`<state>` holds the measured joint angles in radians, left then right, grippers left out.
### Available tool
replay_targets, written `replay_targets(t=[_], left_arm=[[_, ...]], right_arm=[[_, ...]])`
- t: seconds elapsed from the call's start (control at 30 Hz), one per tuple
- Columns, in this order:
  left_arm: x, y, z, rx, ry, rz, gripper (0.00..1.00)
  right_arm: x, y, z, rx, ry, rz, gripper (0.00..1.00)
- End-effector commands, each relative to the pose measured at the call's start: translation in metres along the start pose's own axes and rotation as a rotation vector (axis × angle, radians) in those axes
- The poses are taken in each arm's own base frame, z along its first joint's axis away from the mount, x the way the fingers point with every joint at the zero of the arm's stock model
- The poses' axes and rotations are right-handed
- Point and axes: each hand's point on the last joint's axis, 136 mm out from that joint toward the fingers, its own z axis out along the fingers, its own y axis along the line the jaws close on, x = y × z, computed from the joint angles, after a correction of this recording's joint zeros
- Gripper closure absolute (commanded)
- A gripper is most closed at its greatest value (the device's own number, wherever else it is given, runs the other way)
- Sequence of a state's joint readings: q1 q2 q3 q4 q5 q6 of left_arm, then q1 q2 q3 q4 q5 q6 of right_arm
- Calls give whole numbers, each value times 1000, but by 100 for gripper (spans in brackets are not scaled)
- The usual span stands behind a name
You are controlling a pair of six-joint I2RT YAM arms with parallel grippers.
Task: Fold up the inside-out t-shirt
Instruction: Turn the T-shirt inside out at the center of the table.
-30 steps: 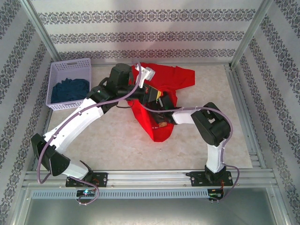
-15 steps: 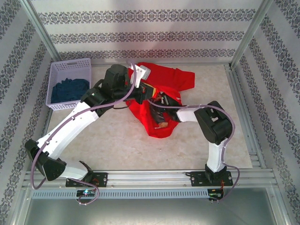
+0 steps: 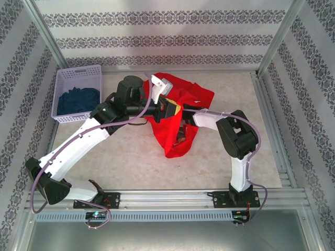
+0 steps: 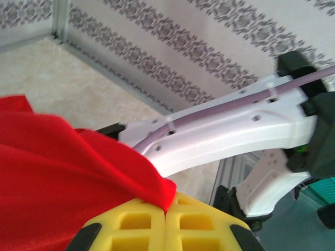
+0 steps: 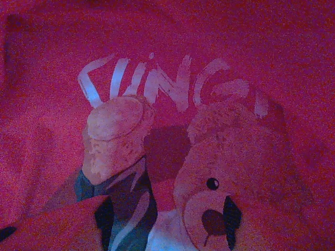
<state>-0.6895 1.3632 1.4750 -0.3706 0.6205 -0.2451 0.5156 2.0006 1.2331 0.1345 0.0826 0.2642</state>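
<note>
1. The beige stone-patterned tabletop (image 3: 131, 162) carries everything. A white plastic basket (image 3: 79, 69) holding dark blue cloth (image 3: 77, 100) stands at its far left corner.
2. The bright red soft cloth t-shirt (image 3: 170, 144) lies bunched in the far middle of the tabletop, between the two arms. It is not flat, and one part of it is raised off the surface.
3. The left fingers (image 4: 165, 222), with yellow pads, are clenched on an edge of the red cloth (image 4: 63, 172) and hold it up.
4. The right fingers (image 3: 181, 135) reach in among the folds from the right. They are released.
5. The small printed graphic (image 5: 209, 178), a bear under white letters, shows close in the right wrist view on the red cloth (image 5: 167, 31).
6. I judge that the step in hand is turning or spreading the shirt, so folding is not begun. The next move calls for finding a second edge for the right fingers, then pulling the cloth flat without dragging it off the tabletop.
</note>
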Motion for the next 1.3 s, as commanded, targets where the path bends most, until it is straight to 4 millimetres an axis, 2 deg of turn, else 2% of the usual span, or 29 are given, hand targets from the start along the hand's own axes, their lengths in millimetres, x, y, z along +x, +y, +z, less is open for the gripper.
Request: replay_targets(t=[0.0, 0.1, 0.2, 0.33, 0.4, 0.5, 0.57, 0.73, 0.8, 0.83, 0.93, 0.97, 1.0, 1.17, 1.27], left_arm=[[-46, -50, -18, 138, -133, 94, 100], [-55, -61, -19, 165, -140, 106, 100], [-72, -73, -28, 185, -177, 123, 100], [-88, -83, -41, 182, -221, 154, 100], [-89, -74, -42, 126, -226, 158, 100], [-89, -49, -43, -19, -242, 145, 100], [-90, -33, -46, -113, -258, 133, 100], [-92, -12, -54, -250, -274, 128, 100], [-90, -8, -55, -271, -276, 127, 100], [-89, -6, -56, -276, -279, 125, 100], [-85, -5, -58, -288, -279, 122, 100], [-85, -4, -60, -294, -282, 124, 100], [-84, -4, -61, -300, -283, 124, 100], [-79, 4, -74, -365, -295, 132, 100], [-69, 24, -81, -461, -294, 113, 100]], right_arm=[[15, -1, 11, 48, 84, -26, 39], [14, 5, 15, 58, 105, -52, 38], [19, 9, 16, 68, 130, -78, 35], [27, 17, 20, 45, 178, -101, 26], [35, 19, 21, 47, 219, -122, 25], [48, 18, 19, 57, 278, -134, 24], [58, 20, 15, 51, 330, -130, 28], [102, 23, 8, 35, 498, -138, 33], [101, 20, 7, 70, 484, -159, 35], [97, 20, 6, 71, 486, -156, 42], [104, 24, 10, 52, 533, -150, 51], [108, 25, 14, 45, 546, -150, 66], [112, 26, 16, 35, 563, -150, 76], [114, 28, 16, 12, 573, -175, 86], [103, 30, 10, -27, 527, -188, 100]])
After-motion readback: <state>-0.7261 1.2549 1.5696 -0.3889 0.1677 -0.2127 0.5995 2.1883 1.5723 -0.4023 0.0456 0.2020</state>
